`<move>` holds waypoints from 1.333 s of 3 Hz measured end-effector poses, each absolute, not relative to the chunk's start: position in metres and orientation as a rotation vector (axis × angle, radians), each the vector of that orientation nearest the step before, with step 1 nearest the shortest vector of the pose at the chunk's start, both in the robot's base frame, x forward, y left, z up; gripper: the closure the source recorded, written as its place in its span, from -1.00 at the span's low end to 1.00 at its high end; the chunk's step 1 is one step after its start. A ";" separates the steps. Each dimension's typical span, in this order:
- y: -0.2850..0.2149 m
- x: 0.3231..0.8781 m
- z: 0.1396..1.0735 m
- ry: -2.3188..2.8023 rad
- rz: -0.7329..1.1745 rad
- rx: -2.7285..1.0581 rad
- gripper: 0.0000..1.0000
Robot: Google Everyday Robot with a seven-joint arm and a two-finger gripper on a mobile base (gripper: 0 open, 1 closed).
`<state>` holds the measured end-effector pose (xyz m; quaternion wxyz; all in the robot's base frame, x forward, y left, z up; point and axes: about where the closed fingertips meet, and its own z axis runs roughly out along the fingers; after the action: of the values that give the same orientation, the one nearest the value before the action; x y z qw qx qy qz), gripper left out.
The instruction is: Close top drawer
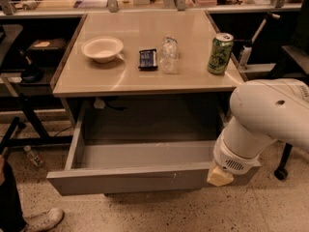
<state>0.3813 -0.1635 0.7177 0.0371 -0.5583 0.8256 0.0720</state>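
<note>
The top drawer (130,179) is pulled far out from under the beige table (145,79). Its flat grey front faces me, with small pale scratches right of centre. The shallow grey tray (145,153) inside holds nothing that I can see. My white arm (260,117) reaches in from the right. The gripper (219,175) shows as a pale tan tip near the right end of the drawer front, and that corner shows to the right of it. I cannot tell whether it touches the front.
On the table stand a white bowl (102,49), a dark packet (148,59), a clear plastic bottle (168,54) and a green can (220,53). A person's shoe (43,220) and a small bottle (34,156) are on the floor at left. A chair wheel (280,173) is at right.
</note>
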 end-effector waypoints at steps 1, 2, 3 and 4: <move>-0.155 0.396 0.701 2.534 0.228 -1.695 1.00; -0.145 0.400 0.686 2.535 0.252 -1.688 1.00; -0.139 0.398 0.672 2.544 0.280 -1.690 1.00; -0.139 0.398 0.672 2.544 0.280 -1.690 0.61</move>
<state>0.3979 -0.1387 0.6720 0.0374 -0.5506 0.8289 0.0912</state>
